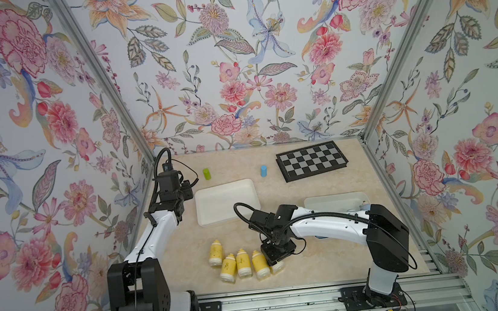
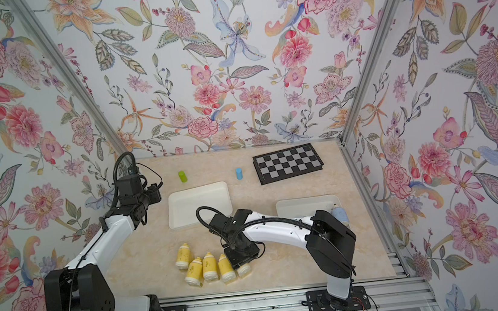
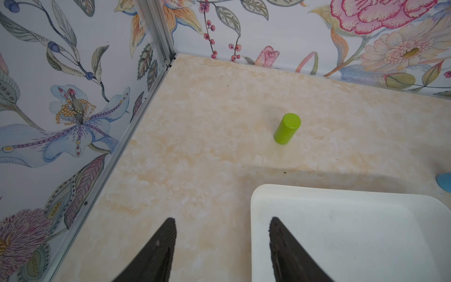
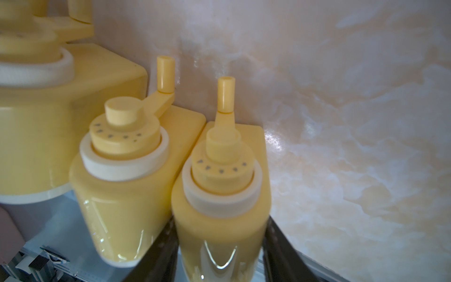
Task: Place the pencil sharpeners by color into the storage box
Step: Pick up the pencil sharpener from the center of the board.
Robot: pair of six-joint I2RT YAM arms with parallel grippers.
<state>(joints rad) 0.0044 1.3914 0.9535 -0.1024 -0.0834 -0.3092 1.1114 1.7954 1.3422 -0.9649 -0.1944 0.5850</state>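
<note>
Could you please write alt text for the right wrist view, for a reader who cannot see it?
Black fingers of the right gripper flank a yellow pencil sharpener with a white collar and crank handle; whether they press it is unclear. A second yellow sharpener touches its side, on a beige marbled tabletop.

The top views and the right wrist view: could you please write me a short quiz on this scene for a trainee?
1. How many yellow sharpeners show on the table in both top views: A three, B five, C seven?
2. True or false: the white tray in the middle of the table is empty.
3. Which gripper has a yellow sharpener between its jaws?
Key: 1 B. 2 True. 3 The right gripper, as the right wrist view shows.
</note>
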